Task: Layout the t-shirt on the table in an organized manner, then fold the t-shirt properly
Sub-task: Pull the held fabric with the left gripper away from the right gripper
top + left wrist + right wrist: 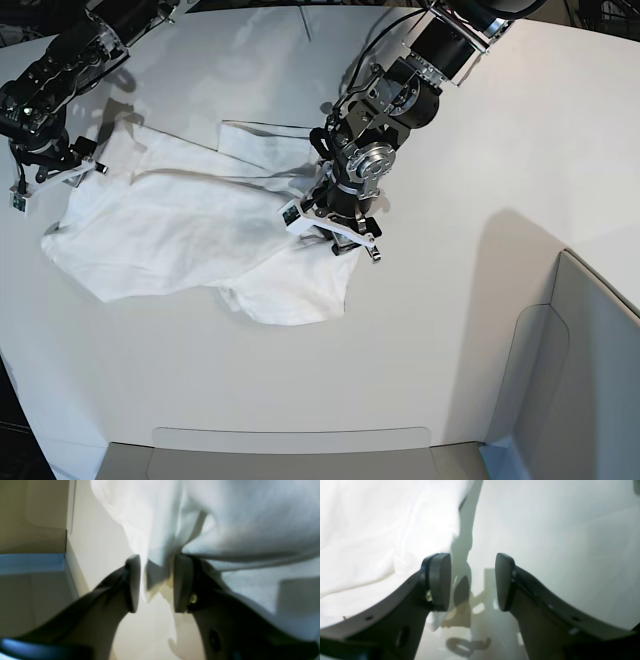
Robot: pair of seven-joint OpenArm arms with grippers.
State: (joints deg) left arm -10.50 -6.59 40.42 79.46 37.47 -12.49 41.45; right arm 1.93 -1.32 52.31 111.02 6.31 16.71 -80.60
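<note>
The grey panel [580, 370] sits closest, at the near right corner of the table [470, 180], out of the way.

A little further in, the t-shirt [180, 230] lies on the white table in a messy, bunched heap. It is not flat yet, so it needs pulling straight before any folding.

The left gripper [156, 582] reaches down at the shirt's edge in the middle of the table. A fold of white cloth sits between its two pads, and the pads are partway shut around it. I think it is pinching the cloth to tug that side out.

Further back, the right gripper [472, 581] waits at the far corner of the shirt. Its pads stand wide apart with nothing between them, only bare table. The shirt lies just beside one pad, so it looks ready to grab that corner.
</note>
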